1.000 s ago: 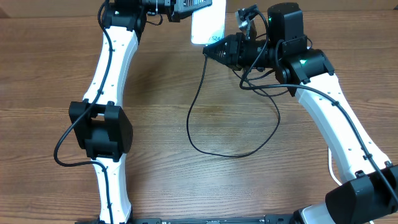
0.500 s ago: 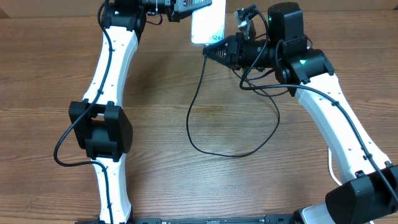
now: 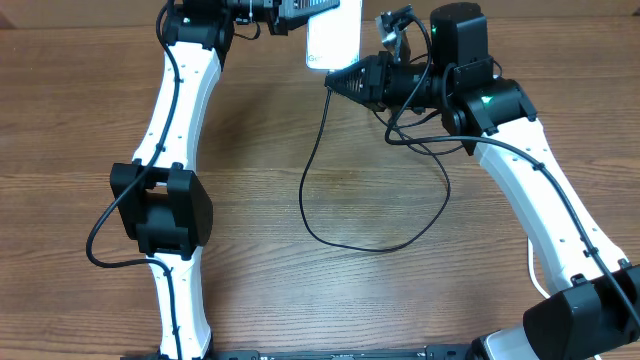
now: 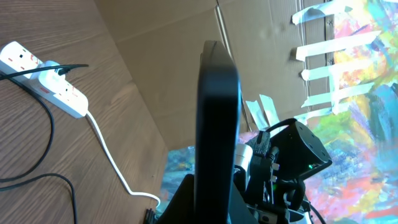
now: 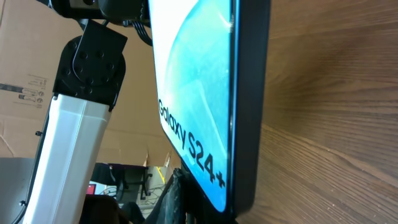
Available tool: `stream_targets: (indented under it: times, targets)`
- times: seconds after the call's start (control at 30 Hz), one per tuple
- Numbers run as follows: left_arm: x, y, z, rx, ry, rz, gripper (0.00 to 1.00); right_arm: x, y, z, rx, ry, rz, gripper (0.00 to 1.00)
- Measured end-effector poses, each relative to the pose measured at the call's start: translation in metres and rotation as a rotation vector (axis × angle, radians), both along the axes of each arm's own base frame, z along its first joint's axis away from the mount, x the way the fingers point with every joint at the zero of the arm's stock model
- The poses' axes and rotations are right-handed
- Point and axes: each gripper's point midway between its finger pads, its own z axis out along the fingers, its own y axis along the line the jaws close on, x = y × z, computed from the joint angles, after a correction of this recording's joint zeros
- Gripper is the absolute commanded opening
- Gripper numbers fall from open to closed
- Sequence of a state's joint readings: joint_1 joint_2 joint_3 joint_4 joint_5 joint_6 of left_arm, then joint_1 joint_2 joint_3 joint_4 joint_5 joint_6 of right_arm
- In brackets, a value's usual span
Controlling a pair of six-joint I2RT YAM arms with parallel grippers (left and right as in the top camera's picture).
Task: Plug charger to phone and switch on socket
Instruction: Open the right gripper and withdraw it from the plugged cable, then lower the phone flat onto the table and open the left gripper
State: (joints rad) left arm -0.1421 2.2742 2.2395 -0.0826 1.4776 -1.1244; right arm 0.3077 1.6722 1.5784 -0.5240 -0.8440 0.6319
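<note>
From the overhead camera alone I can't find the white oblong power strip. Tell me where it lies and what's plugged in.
Observer: Left wrist view: the white oblong power strip lies on the wooden table, with the thin black charger cable plugged into it.
Operator: Read me the phone's screen; it's washed out here.
Observer: Right wrist view: the slim rectangular smartphone shows a blue-teal screen, with black "Galaxy S24+" lettering near one short edge.
Operator: Report the connector.
Observer: The right gripper, shut on that cable, sits at the lettered edge; the connector tip is hidden there.
</note>
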Motion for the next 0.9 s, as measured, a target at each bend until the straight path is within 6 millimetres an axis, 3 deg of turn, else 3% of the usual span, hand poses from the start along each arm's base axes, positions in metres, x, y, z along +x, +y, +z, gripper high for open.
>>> stream_targets:
  times: [0.37,0.4,0.43,0.53,0.57,0.9]
  targets:
    - [-0.001,0.0,0.0,0.0,0.003,-0.003,0.04,0.0,0.0,0.0,-0.008,-0.022,0.006,0.04]
    - [-0.001,0.0,0.0,0.0,0.002,-0.003,0.04,0.0,0.0,0.0,-0.009,-0.024,0.006,0.15]
    - [-0.001,0.0,0.0,0.0,0.003,-0.004,0.04,0.001,0.0,0.0,-0.01,-0.025,0.005,0.34]
    - [-0.004,0.0,0.0,-0.002,0.006,-0.021,0.04,0.005,-0.002,0.001,-0.015,-0.046,-0.011,0.78]
    - [-0.005,0.0,0.001,-0.003,0.005,-0.03,0.04,0.007,-0.004,0.001,-0.017,-0.05,-0.019,0.84]
    - [-0.006,0.0,0.001,-0.005,-0.007,-0.037,0.04,0.015,-0.015,-0.009,-0.066,-0.035,-0.076,0.99]
